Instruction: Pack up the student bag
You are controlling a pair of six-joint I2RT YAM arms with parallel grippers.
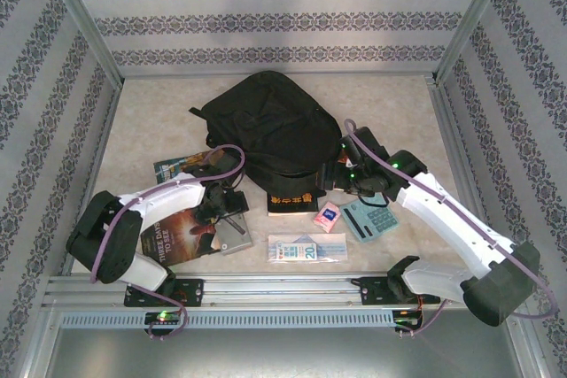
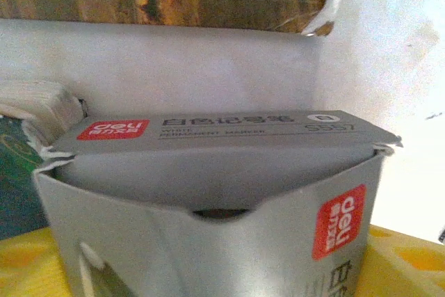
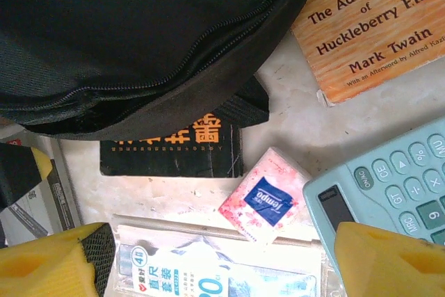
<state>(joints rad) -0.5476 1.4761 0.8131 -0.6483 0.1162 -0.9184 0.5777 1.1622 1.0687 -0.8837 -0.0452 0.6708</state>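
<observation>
Patterned wallpaper lines three sides of the pale, marbled table [image 1: 133, 121]. The student bag [image 1: 270, 126] lies flat around the middle, towards the back, a rounded black bulk bigger than anything else on the surface.

Smaller things are spread along its near edge. A black book with orange characters [image 1: 291, 199] is tucked partly under the bag's rim, with a pink tissue pack [image 1: 328, 217] just beside it. A teal calculator [image 1: 368, 217] lies further right, and a ruler set [image 1: 306, 247] in a clear sleeve lies nearer the arms.

Over that spot, by the bag's right near corner, the right gripper [image 3: 222, 269] hangs well above the table. Its yellow-tipped fingers are spread wide with nothing held between them. From its camera you see the bag's zip curving across the top and a Huckleberry Finn paperback [image 3: 375, 26] poking out beside the bag.

On the left side of the table, the left gripper [image 2: 219, 262] is down over a pile of books, among them Three Days to See [image 1: 182, 241]. A grey marker box [image 2: 208, 172] with its end flap open sits between the yellow pads [image 2: 410, 262]. I cannot tell whether they press on the box or merely flank it.
</observation>
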